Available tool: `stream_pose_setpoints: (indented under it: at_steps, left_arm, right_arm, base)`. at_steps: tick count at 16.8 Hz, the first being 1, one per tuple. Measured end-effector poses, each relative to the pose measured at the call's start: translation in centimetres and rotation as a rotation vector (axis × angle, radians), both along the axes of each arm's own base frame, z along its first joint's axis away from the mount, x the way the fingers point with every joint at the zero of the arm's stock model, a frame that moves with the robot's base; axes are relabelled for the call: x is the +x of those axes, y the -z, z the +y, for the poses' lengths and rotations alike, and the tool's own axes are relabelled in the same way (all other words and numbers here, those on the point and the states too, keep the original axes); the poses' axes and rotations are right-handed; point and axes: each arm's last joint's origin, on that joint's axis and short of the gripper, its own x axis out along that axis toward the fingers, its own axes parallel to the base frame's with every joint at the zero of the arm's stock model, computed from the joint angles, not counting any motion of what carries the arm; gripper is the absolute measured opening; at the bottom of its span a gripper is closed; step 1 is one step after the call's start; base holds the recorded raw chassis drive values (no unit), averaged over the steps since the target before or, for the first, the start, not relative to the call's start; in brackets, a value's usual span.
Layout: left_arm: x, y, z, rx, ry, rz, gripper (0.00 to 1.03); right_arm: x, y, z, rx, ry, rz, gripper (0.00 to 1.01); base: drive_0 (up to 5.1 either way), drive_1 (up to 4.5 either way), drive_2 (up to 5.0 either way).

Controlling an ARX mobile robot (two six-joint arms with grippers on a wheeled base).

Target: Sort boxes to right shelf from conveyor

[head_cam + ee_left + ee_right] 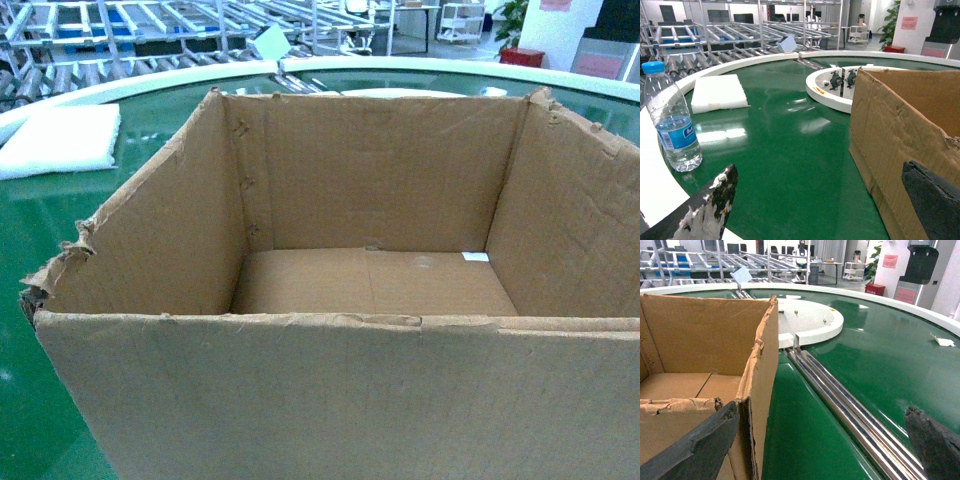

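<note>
Here, the big brown box is sitting on the green conveyor, close to its near edge. The left gripper is standing wide open, with one finger touching the box's left outside wall and the other out over the belt. The right gripper is also gaping wide, one finger lying by the box's right corner. The box is showing ragged, torn top edges and a small white sticker inside. Farther off, a water bottle and a white foam pad are resting near the belt's left rim.
</note>
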Motion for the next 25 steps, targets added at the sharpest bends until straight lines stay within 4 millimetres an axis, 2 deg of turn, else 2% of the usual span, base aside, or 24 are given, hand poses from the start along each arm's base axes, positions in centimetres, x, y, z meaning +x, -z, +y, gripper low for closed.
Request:
stream_pose_setpoints:
  at_steps: [22, 23, 25]
  left_arm:
    - [0.0, -0.2, -0.3, 0.001, -0.001, -0.017, 0.98]
    - [0.1, -0.3, -0.9, 0.003, 0.087, -0.021, 0.98]
    - [0.9, -0.7, -1.1, 0.001, 0.122, -0.038, 0.98]
  right_arm:
    - [0.0, 0.0, 0.0, 0.000, 0.000, 0.000, 0.98]
    - [0.0, -0.1, 0.0, 0.001, -0.006, -0.005, 0.98]
    - [0.7, -0.6, -0.9, 0.010, 0.005, -0.037, 0.98]
  base:
    - [0.0, 0.00, 0.0]
    - [0.0, 0.00, 0.0]
    - [0.0, 0.00, 0.0]
